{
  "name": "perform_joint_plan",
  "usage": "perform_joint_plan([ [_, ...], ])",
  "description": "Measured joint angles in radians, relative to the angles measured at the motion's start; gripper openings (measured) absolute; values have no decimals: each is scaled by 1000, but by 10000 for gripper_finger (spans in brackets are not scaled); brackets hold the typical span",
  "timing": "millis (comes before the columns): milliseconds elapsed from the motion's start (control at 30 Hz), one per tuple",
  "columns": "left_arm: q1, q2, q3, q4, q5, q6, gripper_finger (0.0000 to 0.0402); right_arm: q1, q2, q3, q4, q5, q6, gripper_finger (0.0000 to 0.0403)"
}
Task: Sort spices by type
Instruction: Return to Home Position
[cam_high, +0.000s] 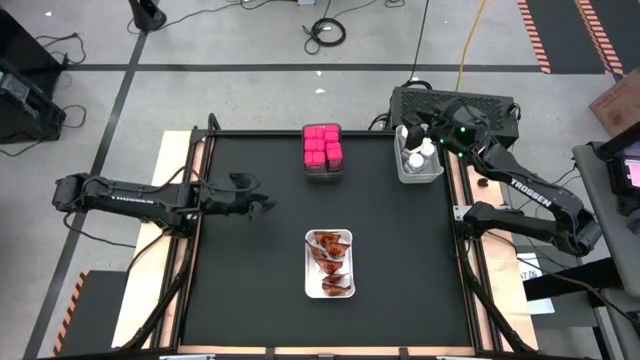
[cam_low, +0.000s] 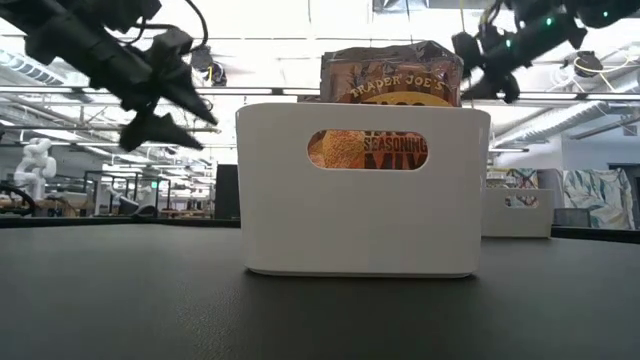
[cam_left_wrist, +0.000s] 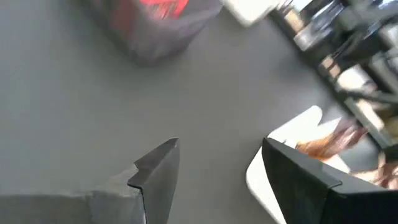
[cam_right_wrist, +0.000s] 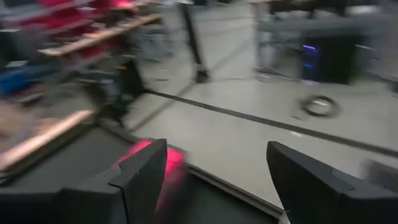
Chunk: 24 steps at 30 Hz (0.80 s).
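Observation:
Several bright pink cube boxes (cam_high: 322, 148) sit in a clear bin at the far middle of the table. Small clear jars with white caps (cam_high: 420, 156) stand in a grey bin at the far right. Crinkly red-orange packets (cam_high: 330, 262) lie in a white bin (cam_low: 360, 190) at the near middle. My left gripper (cam_high: 262, 204) is open and empty above the table left of centre; its wrist view (cam_left_wrist: 211, 168) shows the packets (cam_left_wrist: 323, 144) beside it. My right gripper (cam_high: 412, 126) is open and empty, raised over the jar bin's far edge.
Bare black table surface (cam_high: 250, 290) lies left and right of the white bin. The table's raised frame (cam_high: 190, 180) runs along its sides. In the low view the white bin blocks the middle; both grippers (cam_low: 165, 100) (cam_low: 480, 62) hang high above the table.

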Motion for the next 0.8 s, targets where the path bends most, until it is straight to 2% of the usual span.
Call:
perform_joint_plan([
  [133, 16, 0, 0, 136, -40, 76, 231, 49, 0, 58, 2, -120, -23, 270],
  [267, 73, 0, 0, 301, -45, 141, 231, 135, 3, 92, 3, -176, -3, 270],
  [367, 137, 0, 7, 457, 43, 193, 231, 212, 7, 95, 11, -203, 33, 270],
  [467, 195, 0, 51, 540, 151, 262, 231, 296, 23, 95, 10, -203, 80, 270],
  [667, 286, 0, 183, 477, 347, 364, 231, 457, 90, 95, 25, -165, 210, 265],
  [800, 329, -27, 272, 287, 382, 465, 231, 555, 145, 95, 123, -155, 264, 242],
])
